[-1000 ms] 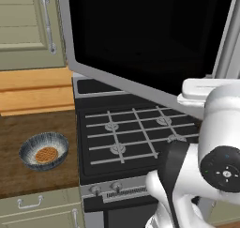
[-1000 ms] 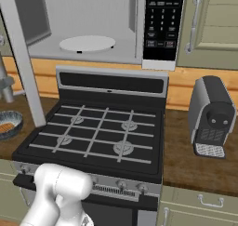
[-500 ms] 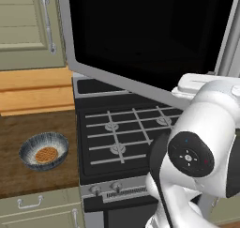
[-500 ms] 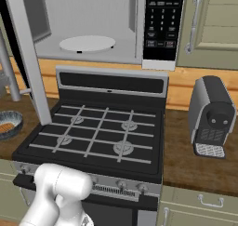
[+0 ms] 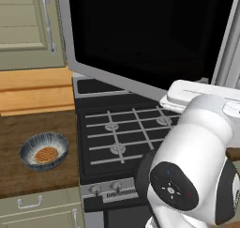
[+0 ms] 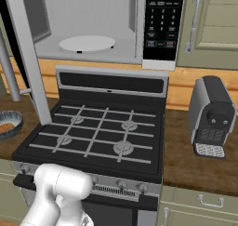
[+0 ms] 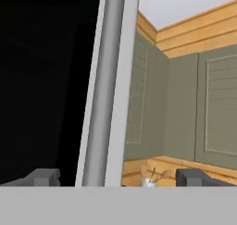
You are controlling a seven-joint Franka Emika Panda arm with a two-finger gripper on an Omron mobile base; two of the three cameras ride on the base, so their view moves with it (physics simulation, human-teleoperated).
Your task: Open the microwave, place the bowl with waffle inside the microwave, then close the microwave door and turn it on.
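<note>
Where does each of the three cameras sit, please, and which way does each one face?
Left base view: behind the arm's left, facing the open microwave door, stove and bowl; white arm lower right.
Right base view: behind its right, facing the microwave, the same stove and a coffee machine; arm lower left.
Hand view: on the hand, along the open claw at the door's edge.

Black gas stove [image 6: 97,134] with grey grates sits between two stretches of dark wood surface [image 6: 195,162]; knobs along its front edge. Silver-and-black coffee machine [image 6: 211,116] stands upright on the surface right of the stove. Beige cabinet doors [image 5: 28,27] with slim silver handles above; utensil pot [image 7: 149,182] in a far corner.
</note>
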